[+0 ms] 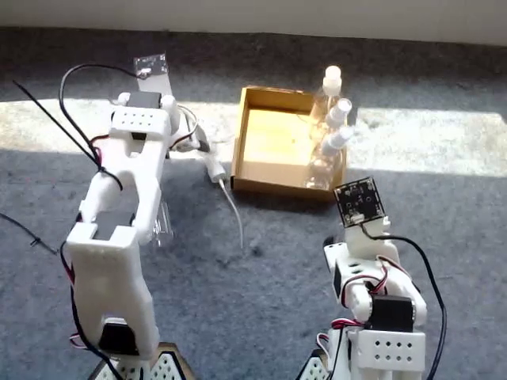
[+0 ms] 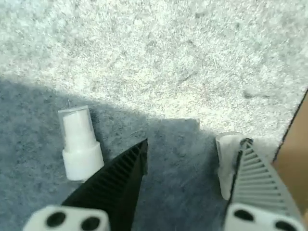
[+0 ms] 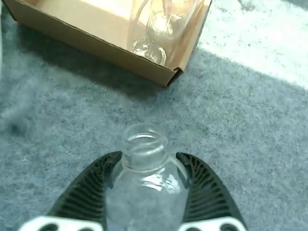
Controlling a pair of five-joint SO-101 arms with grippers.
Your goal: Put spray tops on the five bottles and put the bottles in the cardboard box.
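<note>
**Open Bottle Held Ready for Its Spray Top**

Nearest, the right end effector point(image 3: 147, 156) is clamped around the shoulders of a capless bottle point(image 3: 144, 192). The bottle is upright with its neck exposed, presumably so a top can be pressed on. At about 10 o'clock from it, the left end effector point(image 2: 195, 144) hangs over the grey surface point(image 2: 168, 57) with its jaws apart. One spray top point(image 2: 79, 144) sits just outside them, and a second spray top point(image 2: 225, 161) rests against one jaw (likely the next pick). Farthest, toward 12 o'clock, the cardboard box point(image 1: 277, 188) holds three capped bottles point(image 1: 329, 134) along its 3 o'clock wall, leaving room for more.
</note>
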